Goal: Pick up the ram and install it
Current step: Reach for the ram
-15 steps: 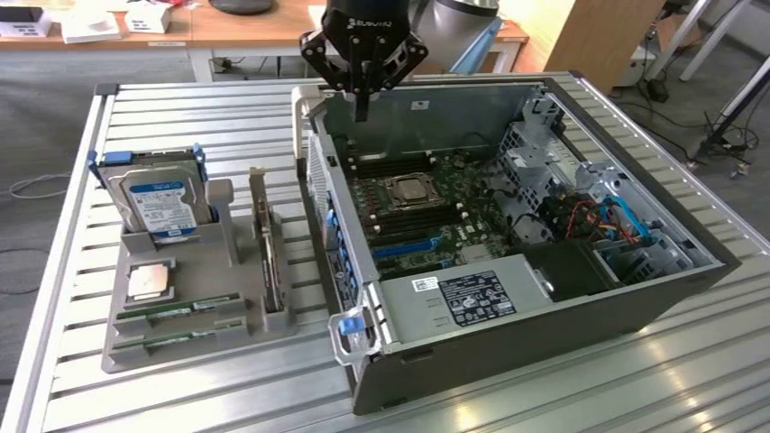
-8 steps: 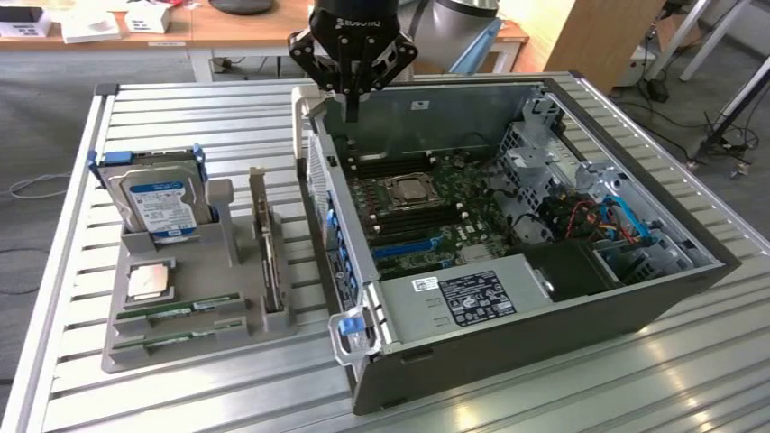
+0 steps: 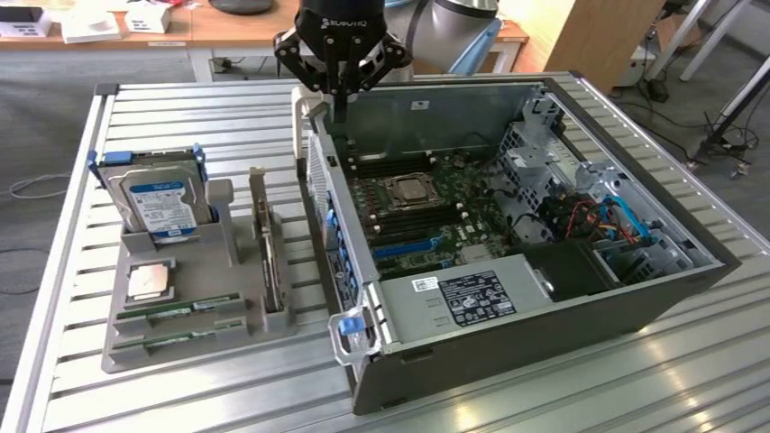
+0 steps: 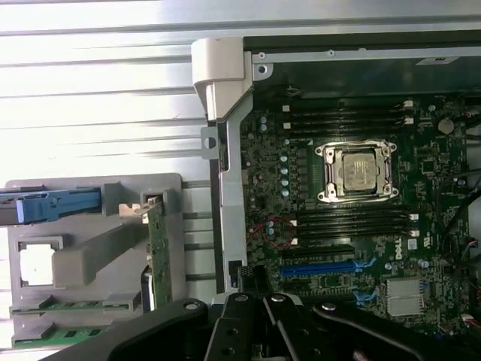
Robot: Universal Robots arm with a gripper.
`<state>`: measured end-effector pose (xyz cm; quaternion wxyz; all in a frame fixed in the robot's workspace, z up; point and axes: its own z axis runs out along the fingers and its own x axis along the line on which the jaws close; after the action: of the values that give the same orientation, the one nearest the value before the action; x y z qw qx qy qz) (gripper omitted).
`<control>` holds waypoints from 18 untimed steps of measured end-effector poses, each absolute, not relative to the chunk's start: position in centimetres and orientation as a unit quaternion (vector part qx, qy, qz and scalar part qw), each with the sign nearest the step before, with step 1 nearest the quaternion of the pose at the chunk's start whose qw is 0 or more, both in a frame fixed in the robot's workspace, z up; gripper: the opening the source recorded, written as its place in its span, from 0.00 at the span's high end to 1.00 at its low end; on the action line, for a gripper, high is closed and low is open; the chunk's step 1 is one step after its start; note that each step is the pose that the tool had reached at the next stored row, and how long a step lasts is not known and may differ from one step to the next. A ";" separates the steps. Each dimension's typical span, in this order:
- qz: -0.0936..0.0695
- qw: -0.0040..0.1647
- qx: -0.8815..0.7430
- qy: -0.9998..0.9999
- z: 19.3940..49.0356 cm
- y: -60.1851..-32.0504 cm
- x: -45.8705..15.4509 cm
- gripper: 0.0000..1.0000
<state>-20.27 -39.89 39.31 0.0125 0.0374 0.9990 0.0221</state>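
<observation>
Two green ram sticks point(image 3: 180, 309) point(image 3: 178, 340) stand on edge in slots at the front of the grey holder tray point(image 3: 121, 352) on the exterior view's left; in the wrist view they are the ram sticks point(image 4: 75, 304) point(image 4: 52, 336). My gripper point(image 3: 341, 115) hangs over the rear left corner of the open computer case point(image 3: 673, 271), to the right of the tray. Its fingers are shut with nothing between them. The gripper's black linkages point(image 4: 252, 301) show in the wrist view over the motherboard edge. Empty black memory slots point(image 4: 349, 113) point(image 4: 353, 222) flank the processor socket point(image 4: 357, 171).
On the tray stand a hard drive point(image 3: 157, 200) with a blue-and-white label, a square silver processor chip point(image 3: 151, 281) and an upright expansion card point(image 3: 267, 262). The case's left wall rises between tray and motherboard. A slatted metal table point(image 3: 542, 397) carries everything.
</observation>
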 end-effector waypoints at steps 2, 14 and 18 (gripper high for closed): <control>0.022 0.013 0.037 0.999 39.3 -39.9 -20.6 0.89; 0.022 0.012 0.037 0.999 39.3 -39.9 -22.5 0.89; 0.022 0.013 0.037 0.999 39.3 -39.9 -23.1 0.89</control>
<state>-23.12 -39.89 39.31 0.0125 0.0374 0.9990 0.0221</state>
